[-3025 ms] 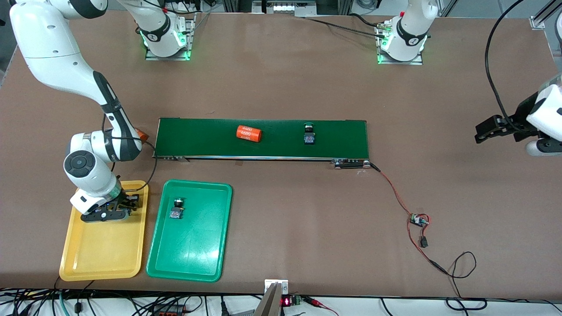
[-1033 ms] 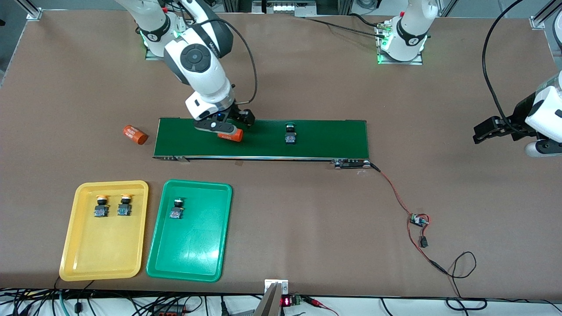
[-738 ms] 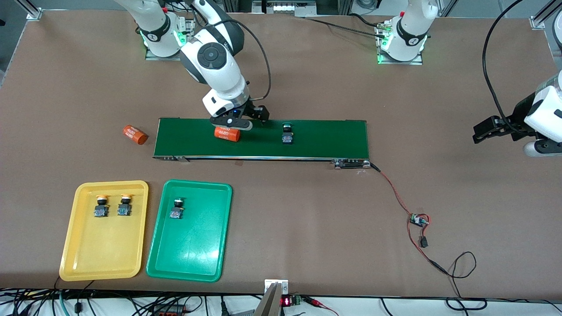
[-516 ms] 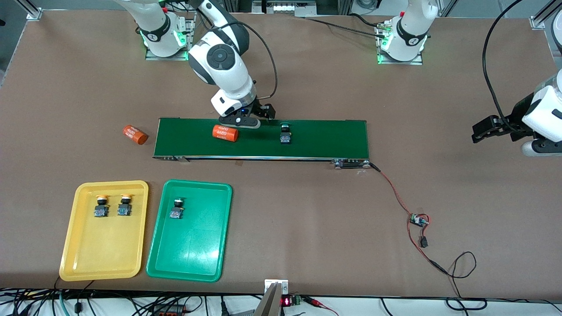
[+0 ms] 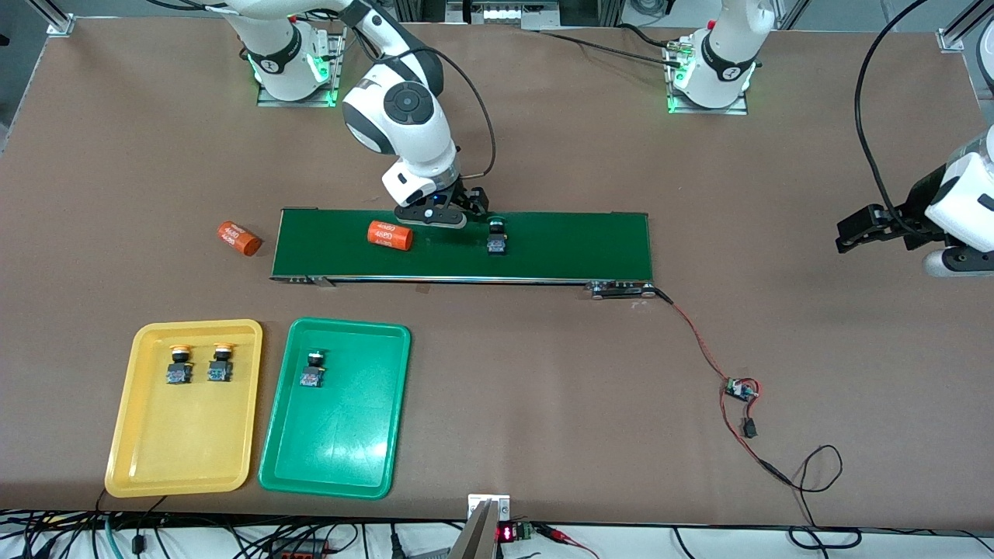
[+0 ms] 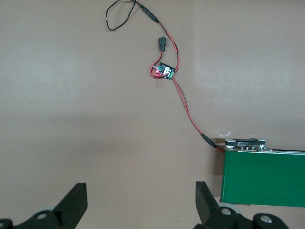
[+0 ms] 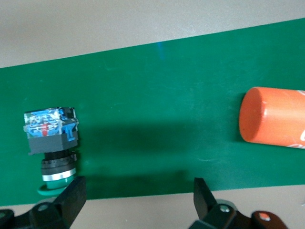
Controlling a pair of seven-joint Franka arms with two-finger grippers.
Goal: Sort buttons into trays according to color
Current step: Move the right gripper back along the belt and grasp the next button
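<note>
Two yellow buttons lie in the yellow tray. One green button lies in the green tray. A second green button lies on the dark-green belt; it also shows in the right wrist view. My right gripper is open and empty over the belt's edge farther from the front camera, between that button and an orange cylinder. My left gripper waits open and empty over bare table.
A second orange cylinder lies on the table off the belt's end toward the right arm's end. A red-and-black wire with a small circuit board runs from the belt's other end.
My right gripper left the yellow tray, where a second yellow button now lies, and moved over the belt toward the green button. Belt items drifted toward the right arm's end.
</note>
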